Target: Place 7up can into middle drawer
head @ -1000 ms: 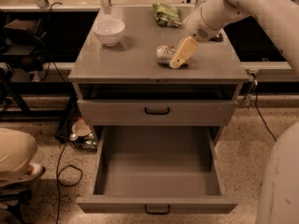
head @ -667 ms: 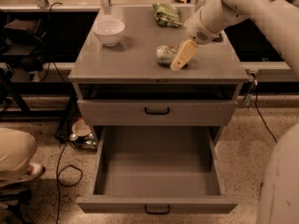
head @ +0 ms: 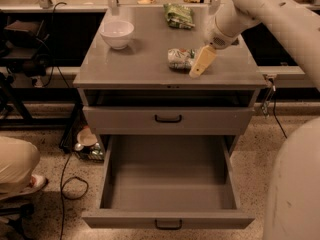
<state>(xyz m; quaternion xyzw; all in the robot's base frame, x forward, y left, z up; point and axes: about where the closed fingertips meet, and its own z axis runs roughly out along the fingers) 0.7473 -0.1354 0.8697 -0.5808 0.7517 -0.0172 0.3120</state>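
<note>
The 7up can (head: 180, 58), silvery-white with green markings, lies on its side on the grey cabinet top (head: 135, 64), right of centre. My gripper (head: 197, 66) comes down from the upper right and sits against the can's right end, touching or nearly touching it, its cream tip pointing down toward the top's front edge. The middle drawer (head: 167, 184) is pulled fully out below; its large rectangular tray holds nothing, and its front panel with the small black handle (head: 167, 225) faces me.
A white bowl (head: 116, 33) stands at the back left of the top, a green snack bag (head: 179, 15) at the back. A shut drawer front (head: 167, 118) sits above the open one. A person's leg (head: 15, 166) and cables (head: 70, 184) lie at floor left.
</note>
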